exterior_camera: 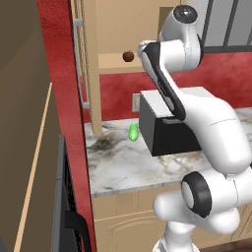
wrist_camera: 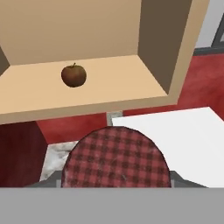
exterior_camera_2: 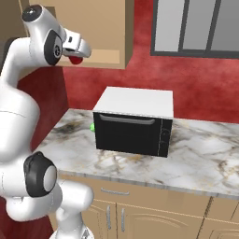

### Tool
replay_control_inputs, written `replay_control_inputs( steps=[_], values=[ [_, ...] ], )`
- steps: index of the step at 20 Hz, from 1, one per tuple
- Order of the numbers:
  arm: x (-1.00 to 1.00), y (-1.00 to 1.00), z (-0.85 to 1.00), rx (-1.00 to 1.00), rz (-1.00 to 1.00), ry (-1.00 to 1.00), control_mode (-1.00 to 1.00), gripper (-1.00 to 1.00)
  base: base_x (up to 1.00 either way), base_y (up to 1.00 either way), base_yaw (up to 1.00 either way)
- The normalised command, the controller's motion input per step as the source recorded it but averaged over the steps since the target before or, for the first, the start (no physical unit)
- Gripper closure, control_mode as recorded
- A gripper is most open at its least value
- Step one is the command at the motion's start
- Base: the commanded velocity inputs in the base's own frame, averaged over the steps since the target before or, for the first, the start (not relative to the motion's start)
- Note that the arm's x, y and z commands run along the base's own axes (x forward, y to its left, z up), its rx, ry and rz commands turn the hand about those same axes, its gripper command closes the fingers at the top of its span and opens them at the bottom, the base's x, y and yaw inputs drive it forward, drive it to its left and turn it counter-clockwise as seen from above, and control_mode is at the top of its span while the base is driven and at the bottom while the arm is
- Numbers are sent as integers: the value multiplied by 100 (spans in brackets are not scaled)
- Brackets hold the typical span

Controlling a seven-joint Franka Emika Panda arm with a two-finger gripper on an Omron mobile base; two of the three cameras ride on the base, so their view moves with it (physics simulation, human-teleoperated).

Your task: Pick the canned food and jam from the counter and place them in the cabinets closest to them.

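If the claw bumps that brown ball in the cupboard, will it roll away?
Probably yes: the brown ball looks round and sits loose on the flat cabinet shelf, so a nudge likely rolls it. Its small stem might make it wobble. The walls would probably stop it.

No readable text, label or number appears anywhere, though small surfaces look blurred.

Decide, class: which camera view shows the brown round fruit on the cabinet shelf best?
The hand view: the brown fruit sits unobstructed on the cabinet shelf, stem visible. The left base view shows it as a small dark ball beside the arm. In the right base view I cannot make it out.
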Motion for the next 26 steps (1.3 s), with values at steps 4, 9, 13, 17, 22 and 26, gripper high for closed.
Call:
replay_control_inputs(
  steps=[4, 9, 13, 17, 22, 26],
  values=[
    [65, 0, -2, -1, 0, 2, -100, 100, 0, 0, 0],
    [72, 0, 0, 0, 0, 2, -100, 100, 0, 0, 0],
    [74, 0, 0, 0, 0, 1, -100, 100, 0, 0, 0],
    [69, 0, -1, 0, 0, 2, -100, 100, 0, 0, 0],
    [60, 0, -3, 0, 0, 1, -100, 100, 0, 0, 0],
    [54, 0, -4, 0, 0, 0, -100, 100, 0, 0, 0]
  ],
)
